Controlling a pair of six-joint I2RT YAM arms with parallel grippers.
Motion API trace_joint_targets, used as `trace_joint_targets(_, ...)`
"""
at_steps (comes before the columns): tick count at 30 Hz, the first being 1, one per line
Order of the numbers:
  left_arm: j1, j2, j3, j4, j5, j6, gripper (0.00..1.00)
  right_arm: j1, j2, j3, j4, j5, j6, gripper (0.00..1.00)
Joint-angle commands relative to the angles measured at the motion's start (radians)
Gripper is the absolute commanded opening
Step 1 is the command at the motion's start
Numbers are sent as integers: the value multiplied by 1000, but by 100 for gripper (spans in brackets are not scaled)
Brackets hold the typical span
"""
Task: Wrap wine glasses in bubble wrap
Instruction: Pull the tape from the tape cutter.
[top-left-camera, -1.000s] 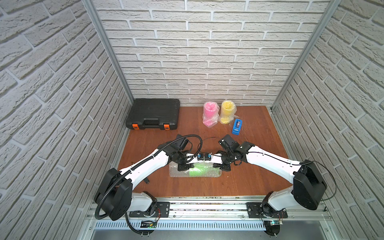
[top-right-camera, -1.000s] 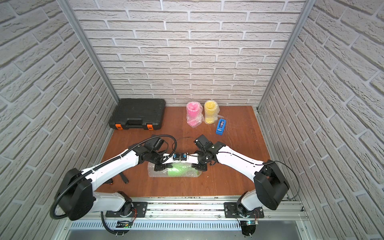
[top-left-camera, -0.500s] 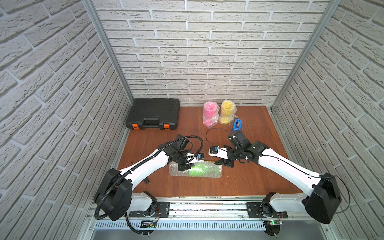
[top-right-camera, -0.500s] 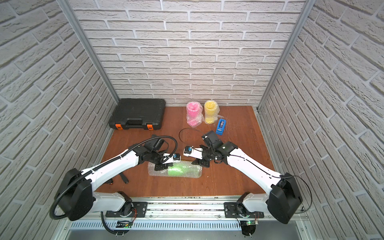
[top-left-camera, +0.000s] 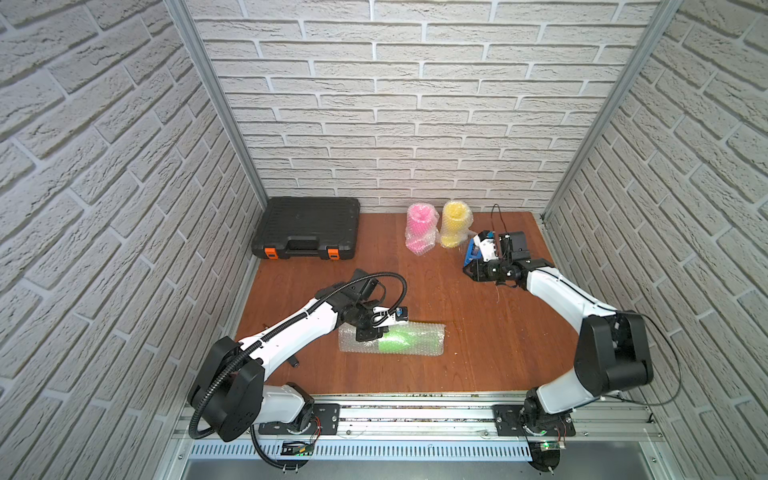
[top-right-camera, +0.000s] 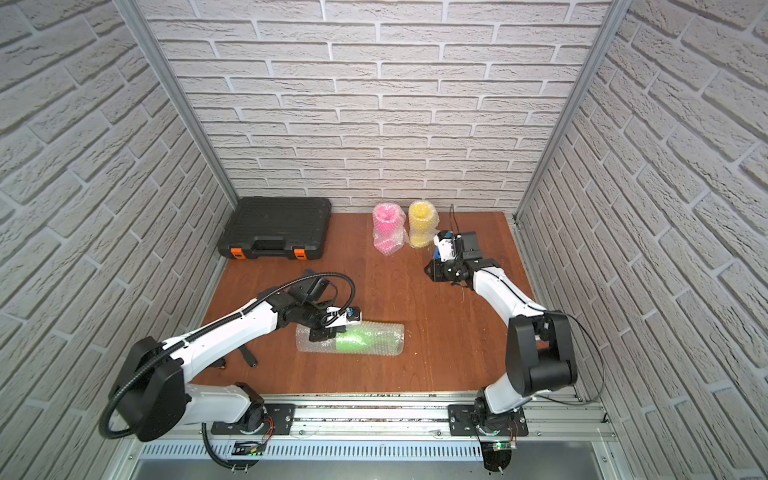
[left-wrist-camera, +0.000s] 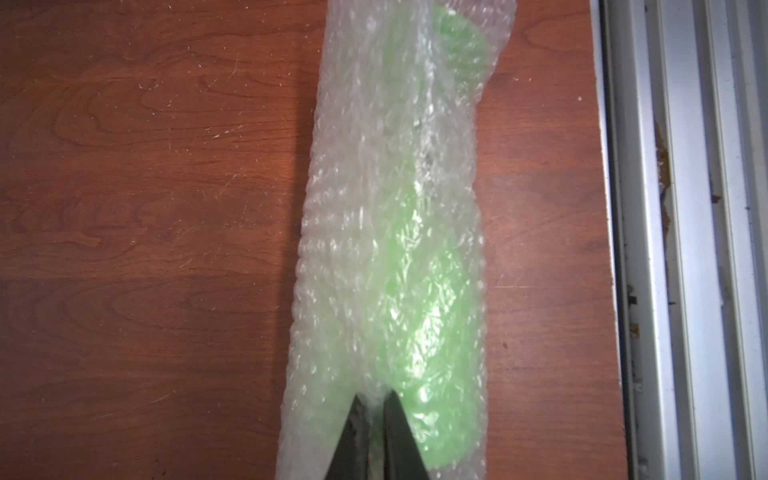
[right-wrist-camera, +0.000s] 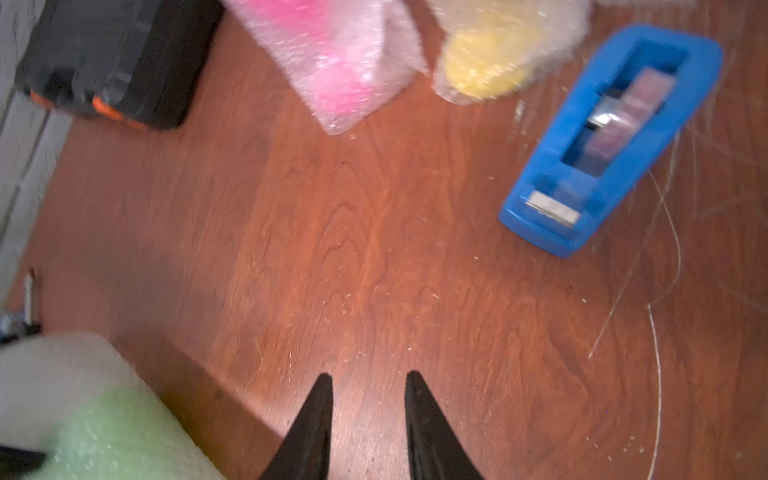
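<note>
The lime green wine glass (top-left-camera: 397, 340) lies on its side near the table's front, rolled in a tube of bubble wrap (top-left-camera: 428, 338). My left gripper (left-wrist-camera: 374, 395) is shut on a fold of that bubble wrap (left-wrist-camera: 345, 249) beside the green glass (left-wrist-camera: 419, 311), near the tube's middle. The pink wine glass (top-left-camera: 420, 228) and the yellow wine glass (top-left-camera: 455, 224) stand wrapped at the back. My right gripper (right-wrist-camera: 368, 376) hovers open over bare wood at the back right (top-left-camera: 471, 272), holding nothing.
A blue tape dispenser (right-wrist-camera: 615, 137) sits just past the right gripper, next to the yellow glass. A closed black case (top-left-camera: 307, 228) lies at the back left. Thin loose strands (right-wrist-camera: 658, 332) trail on the wood at the right. Brick walls close three sides.
My right gripper let go at the green bundle, opened, and swung back and to the right toward the tape dispenser. The left gripper stayed pinched on the wrap.
</note>
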Motion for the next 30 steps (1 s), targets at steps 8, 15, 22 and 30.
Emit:
trace_joint_targets(8, -8, 8, -22, -38, -36, 12, 10, -176, 269, 176, 65, -235, 309, 37)
trace_joint_targets(15, -8, 12, -22, -37, -36, 14, 9, -190, 435, 302, 55, -294, 313, 29)
trace_joint_targets(22, -8, 12, -25, -39, -41, 12, 9, -189, 517, 356, 61, -341, 327, 26)
trace_joint_targets(30, -8, 22, -21, -38, -43, 13, 9, -187, 574, 394, 82, -391, 345, 22)
